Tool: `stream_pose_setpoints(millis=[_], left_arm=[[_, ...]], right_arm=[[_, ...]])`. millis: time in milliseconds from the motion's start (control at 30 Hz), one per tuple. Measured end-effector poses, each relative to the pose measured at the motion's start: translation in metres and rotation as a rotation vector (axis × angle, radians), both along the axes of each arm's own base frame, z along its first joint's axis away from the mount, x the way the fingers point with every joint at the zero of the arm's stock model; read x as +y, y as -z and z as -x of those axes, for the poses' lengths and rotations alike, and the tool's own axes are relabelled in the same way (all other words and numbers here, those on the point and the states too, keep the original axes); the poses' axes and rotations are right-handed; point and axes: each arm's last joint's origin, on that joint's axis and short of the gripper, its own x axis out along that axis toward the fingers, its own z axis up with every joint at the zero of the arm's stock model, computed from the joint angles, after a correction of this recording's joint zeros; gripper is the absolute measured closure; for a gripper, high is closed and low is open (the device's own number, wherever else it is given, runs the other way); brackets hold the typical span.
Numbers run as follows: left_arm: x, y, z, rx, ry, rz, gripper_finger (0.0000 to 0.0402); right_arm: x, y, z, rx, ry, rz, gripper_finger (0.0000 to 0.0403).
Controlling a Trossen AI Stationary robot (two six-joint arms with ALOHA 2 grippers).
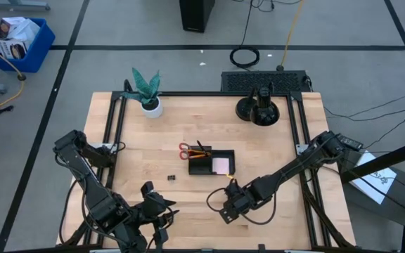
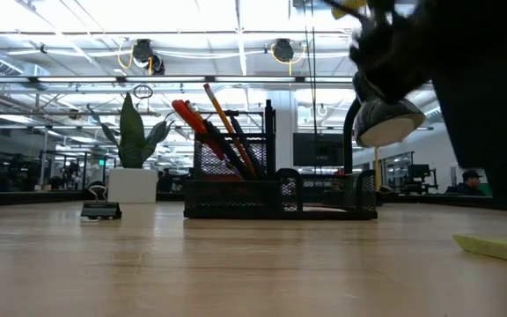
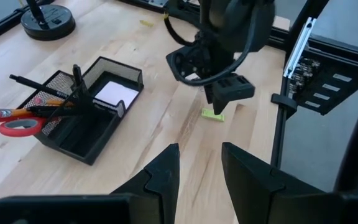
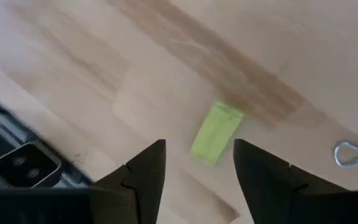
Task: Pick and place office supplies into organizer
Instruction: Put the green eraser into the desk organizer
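Observation:
The black mesh organizer [image 1: 211, 162] [image 3: 89, 106] sits mid-table. Black pens, orange pencils and red-handled scissors [image 3: 11, 121] lean in one end of it, and a pale sticky-note pad [image 3: 114, 93] lies flat in another compartment. A small yellow-green piece [image 4: 216, 132] [image 3: 214, 114] lies flat on the wood near the table's front. My right gripper [image 4: 197, 165] [image 1: 226, 206] hovers open just above it, with the piece slightly ahead of the fingertips. Tiny black binder clips [image 1: 171, 179] rest on the table. My left gripper [image 3: 201, 155] [image 1: 162, 211] is open near the front edge.
A potted green plant [image 1: 147, 95] and a round black stand base [image 1: 259, 109] sit near the far edge. A binder clip's wire handle [image 4: 353, 152] lies close to the yellow-green piece. Black frame rails run along both table sides. Bare wood lies between the two grippers.

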Motion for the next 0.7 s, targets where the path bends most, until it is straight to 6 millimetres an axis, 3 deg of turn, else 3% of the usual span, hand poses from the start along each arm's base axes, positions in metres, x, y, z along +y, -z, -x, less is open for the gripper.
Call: stream_pose_setpoints(millis=[233, 700], left_arm=[[0.0, 0.0, 0.0, 0.001, 0.004, -0.005, 0.0277], [0.0, 0.0, 0.0, 0.007, 0.019, -0.026, 0.0277]], right_arm=[[-0.004, 0.029, 0.011, 0.017, 0.074, -0.134, 0.022], [-0.006, 0.033, 0.012, 0.012, 0.115, -0.151, 0.0222]])
